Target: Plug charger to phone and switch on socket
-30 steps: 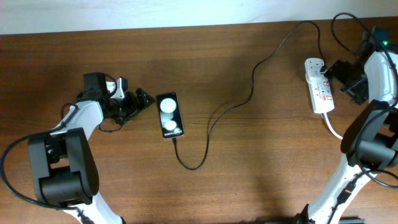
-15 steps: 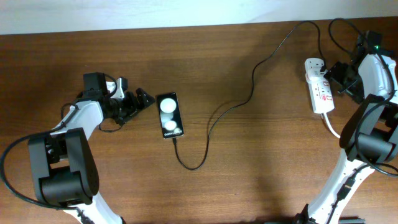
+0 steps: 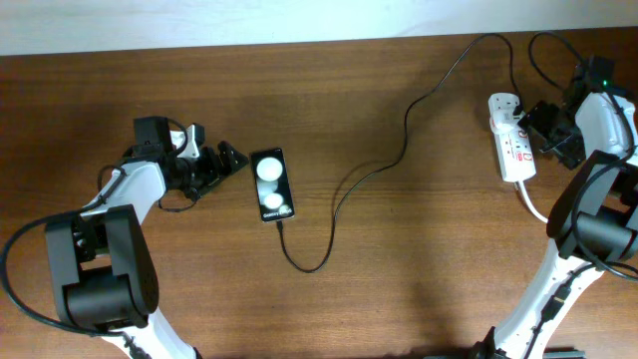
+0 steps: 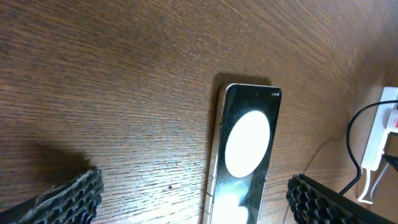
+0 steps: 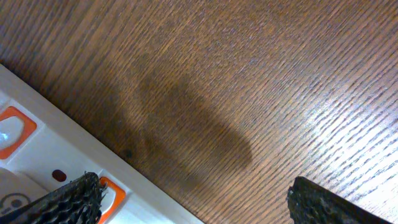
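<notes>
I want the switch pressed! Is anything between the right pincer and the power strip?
Nothing visible. The right pincer is right beside the power strip, and only bare wooden table shows near it.

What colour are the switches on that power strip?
Orange switches, clearest from the right wrist view.

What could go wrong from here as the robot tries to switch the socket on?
1. The right gripper, open at the edge of the socket, may shove the strip instead of pressing an orange switch.
2. The left gripper, open beside the phone, could nudge it and strain the charger at its end.
</notes>
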Robot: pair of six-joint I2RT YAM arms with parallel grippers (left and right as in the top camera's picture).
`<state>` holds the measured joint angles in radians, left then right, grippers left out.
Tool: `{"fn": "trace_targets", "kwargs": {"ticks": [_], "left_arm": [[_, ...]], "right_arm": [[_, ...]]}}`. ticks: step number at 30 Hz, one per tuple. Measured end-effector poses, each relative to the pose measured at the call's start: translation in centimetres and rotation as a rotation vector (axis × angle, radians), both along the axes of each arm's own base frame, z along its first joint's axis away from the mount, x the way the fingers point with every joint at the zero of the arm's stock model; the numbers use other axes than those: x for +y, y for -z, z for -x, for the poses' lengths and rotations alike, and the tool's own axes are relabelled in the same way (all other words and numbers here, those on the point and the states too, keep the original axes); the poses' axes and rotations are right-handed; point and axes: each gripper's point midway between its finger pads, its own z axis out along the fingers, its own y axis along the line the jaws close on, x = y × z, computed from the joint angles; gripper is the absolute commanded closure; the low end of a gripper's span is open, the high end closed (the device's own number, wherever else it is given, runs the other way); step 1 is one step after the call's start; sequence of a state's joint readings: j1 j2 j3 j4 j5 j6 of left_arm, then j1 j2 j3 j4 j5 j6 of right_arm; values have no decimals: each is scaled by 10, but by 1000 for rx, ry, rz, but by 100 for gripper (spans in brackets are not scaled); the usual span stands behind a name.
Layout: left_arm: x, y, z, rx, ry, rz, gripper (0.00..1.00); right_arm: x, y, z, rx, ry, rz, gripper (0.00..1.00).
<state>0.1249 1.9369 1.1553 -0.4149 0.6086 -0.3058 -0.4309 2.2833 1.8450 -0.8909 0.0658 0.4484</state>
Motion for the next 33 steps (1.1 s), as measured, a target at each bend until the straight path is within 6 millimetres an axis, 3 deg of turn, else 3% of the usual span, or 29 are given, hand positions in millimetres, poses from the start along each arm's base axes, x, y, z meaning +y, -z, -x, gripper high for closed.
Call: {"fn": "trace_targets", "kwargs": {"ticks": [18, 23, 27, 32, 33], "left_arm": [[0, 0, 0, 0, 0, 0, 1], [0, 0, 0, 0, 0, 0, 1], [0, 0, 0, 0, 0, 0, 1], [0, 0, 0, 0, 0, 0, 1], [0, 0, 0, 0, 0, 0, 1]], "right_arm": [[7, 4, 7, -9, 14, -73, 1], [27, 5, 16, 19, -24, -160, 1], [32, 6, 16, 18, -34, -180, 1], [40, 6, 25, 66, -217, -178, 1], [42, 4, 35, 107, -230, -196, 1]]}}
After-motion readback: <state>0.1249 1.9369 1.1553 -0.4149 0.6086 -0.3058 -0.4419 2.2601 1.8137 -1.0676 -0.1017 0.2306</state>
